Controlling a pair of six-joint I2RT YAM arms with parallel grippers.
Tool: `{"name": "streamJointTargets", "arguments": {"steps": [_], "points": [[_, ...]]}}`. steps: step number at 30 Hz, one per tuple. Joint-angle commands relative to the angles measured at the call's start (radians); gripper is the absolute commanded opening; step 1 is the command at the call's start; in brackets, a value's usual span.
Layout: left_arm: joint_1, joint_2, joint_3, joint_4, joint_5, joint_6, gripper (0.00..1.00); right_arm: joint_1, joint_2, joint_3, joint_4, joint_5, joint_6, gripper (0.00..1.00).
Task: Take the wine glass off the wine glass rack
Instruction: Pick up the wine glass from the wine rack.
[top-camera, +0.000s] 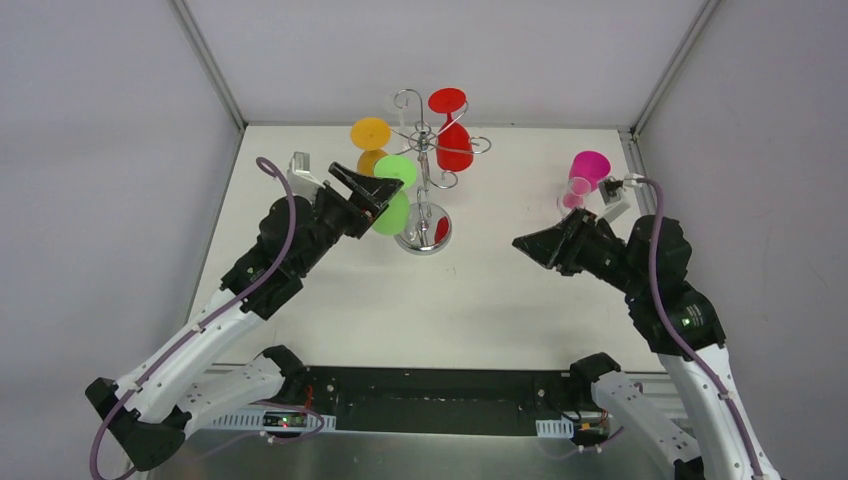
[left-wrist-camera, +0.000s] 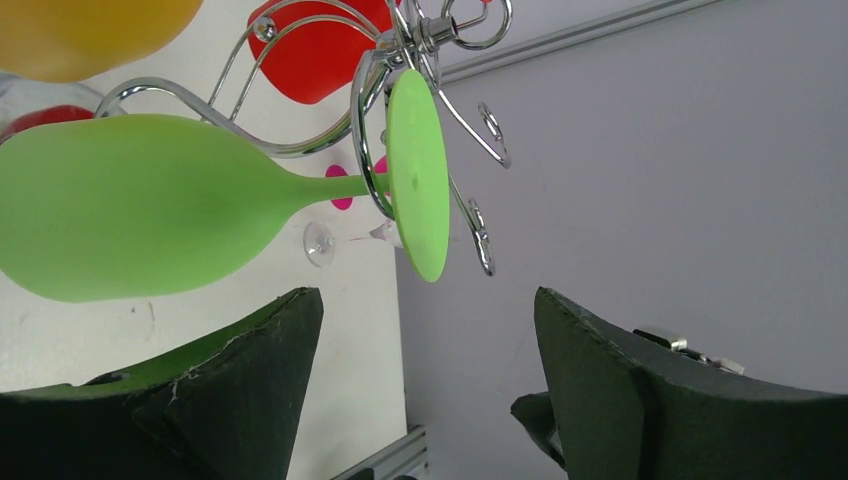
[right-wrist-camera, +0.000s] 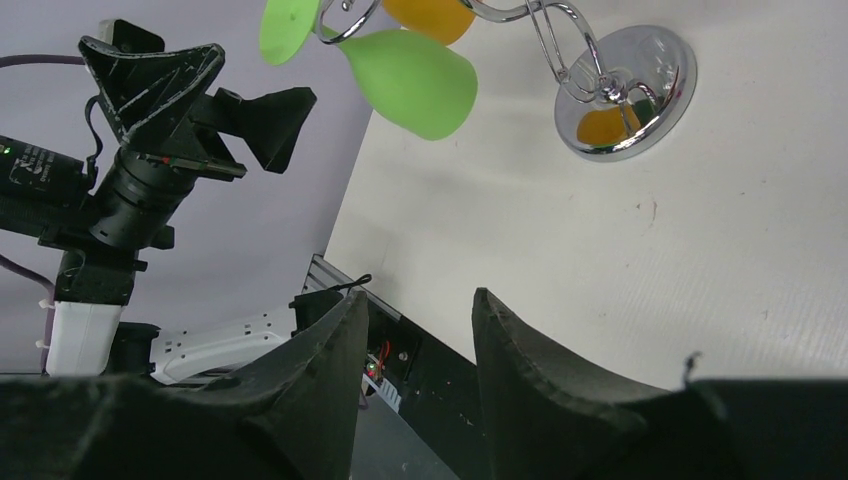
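The wine glass rack, chrome wire on a round mirrored base, stands at the back centre. A green wine glass hangs upside down from its near-left arm, with an orange glass and a red glass on other arms. My left gripper is open beside the green glass. In the left wrist view the green bowl, stem and foot disc lie just beyond the open left gripper, with nothing between the fingers. My right gripper hovers open and empty right of the rack.
A pink glass stands on the table at the back right, behind the right arm. The right wrist view shows the rack base, the green glass and the left gripper. Walls close the table at back and sides.
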Motion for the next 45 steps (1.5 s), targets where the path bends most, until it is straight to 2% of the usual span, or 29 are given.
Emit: {"name": "streamJointTargets", "arguments": {"steps": [1, 14, 28, 36, 40, 45], "points": [[0.011, 0.022, 0.041, 0.110, 0.011, -0.042, 0.78, 0.005, -0.031, -0.005, 0.023, -0.010, -0.005, 0.45], [0.018, 0.089, 0.044, 0.185, 0.002, -0.074, 0.50, 0.005, -0.092, -0.030, -0.016, 0.000, -0.025, 0.43], [0.026, 0.113, 0.039, 0.216, -0.001, -0.084, 0.29, 0.005, -0.125, -0.039, -0.047, 0.015, -0.052, 0.43], [0.034, 0.120, 0.037, 0.225, 0.006, -0.085, 0.06, 0.006, -0.127, -0.044, -0.052, 0.029, -0.067, 0.43], [0.040, 0.120, 0.035, 0.222, 0.011, -0.087, 0.00, 0.005, -0.126, -0.043, -0.052, 0.037, -0.073, 0.43], [0.051, 0.112, 0.037, 0.216, 0.012, -0.088, 0.00, 0.005, -0.120, -0.040, -0.051, 0.038, -0.075, 0.42]]}}
